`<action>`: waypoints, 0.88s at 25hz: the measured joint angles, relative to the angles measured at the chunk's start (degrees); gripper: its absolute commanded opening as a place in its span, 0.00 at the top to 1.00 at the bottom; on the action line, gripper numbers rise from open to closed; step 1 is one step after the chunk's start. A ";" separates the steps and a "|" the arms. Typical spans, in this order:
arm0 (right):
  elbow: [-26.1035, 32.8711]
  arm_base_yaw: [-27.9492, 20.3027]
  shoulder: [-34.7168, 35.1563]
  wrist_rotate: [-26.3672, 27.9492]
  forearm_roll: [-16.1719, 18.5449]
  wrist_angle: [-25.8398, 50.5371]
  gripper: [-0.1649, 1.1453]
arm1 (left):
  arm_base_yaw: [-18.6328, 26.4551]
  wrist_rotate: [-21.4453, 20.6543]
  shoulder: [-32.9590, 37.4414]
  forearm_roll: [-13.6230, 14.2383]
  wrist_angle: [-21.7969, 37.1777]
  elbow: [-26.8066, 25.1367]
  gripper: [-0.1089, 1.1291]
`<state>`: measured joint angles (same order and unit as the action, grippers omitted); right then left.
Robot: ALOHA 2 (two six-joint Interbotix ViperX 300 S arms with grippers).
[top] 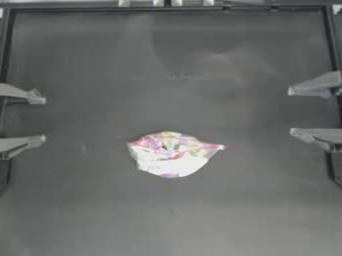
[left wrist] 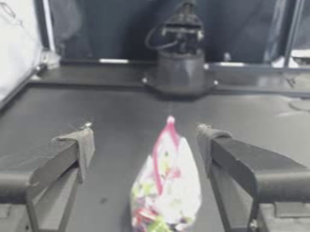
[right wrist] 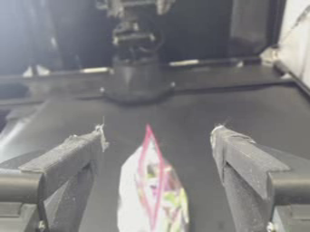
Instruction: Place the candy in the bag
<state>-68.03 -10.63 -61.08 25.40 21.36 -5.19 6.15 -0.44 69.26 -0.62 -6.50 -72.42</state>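
Bag is lying flat near the middle of the desk, pink-red zip strip running side to side across its upper half, so the long axis is pointing from one arm toward the other. Green, yellow and pink contents are showing through the clear plastic. Loose red-and-white candy is not showing anywhere on the bare desk; if it is already inside, it cannot be picked out from the other sweets, so I am judging the task as either done or with the piece out of view.

Left end effector is sitting pulled back at the left edge, released, jaws spread wide, grasping nothing. Right end effector is sitting pulled back at the right edge, also released and empty. Both are well apart from the bag, with the bag between them and slightly below their line in the top view. Neither is clearly nearer. Each wrist view is looking straight down the bag's length with the strip end-on, so either arm would be meeting a narrow end of the bag first; a pinch at the mouth would be needing an approach along that axis.
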 measured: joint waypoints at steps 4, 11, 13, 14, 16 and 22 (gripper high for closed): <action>-0.62 0.00 -0.09 0.00 -0.62 -0.97 0.12 | -0.44 0.00 -0.09 0.00 0.00 -0.70 0.12; -2.64 0.00 -0.09 0.09 -1.85 -2.90 0.12 | -0.53 0.09 1.23 -0.09 0.00 -2.55 0.12; -2.99 -0.09 -0.09 0.09 -1.85 -2.99 0.12 | -0.62 0.09 2.46 -0.35 0.00 -3.16 0.12; -2.99 -0.09 -0.18 0.09 -1.93 -2.99 0.12 | -0.62 0.09 3.25 -0.62 0.00 -3.52 0.12; -3.08 -0.09 -0.53 0.09 -1.93 -2.99 0.12 | -0.62 0.09 4.66 -1.14 0.00 -4.39 0.12; -4.39 -0.09 -1.93 0.00 -2.37 -3.25 0.12 | -0.70 0.09 6.77 -2.02 0.09 -5.89 0.12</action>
<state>-72.42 -10.72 -63.02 25.40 18.98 -8.44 5.45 -0.35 76.03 -2.64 -6.42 -78.31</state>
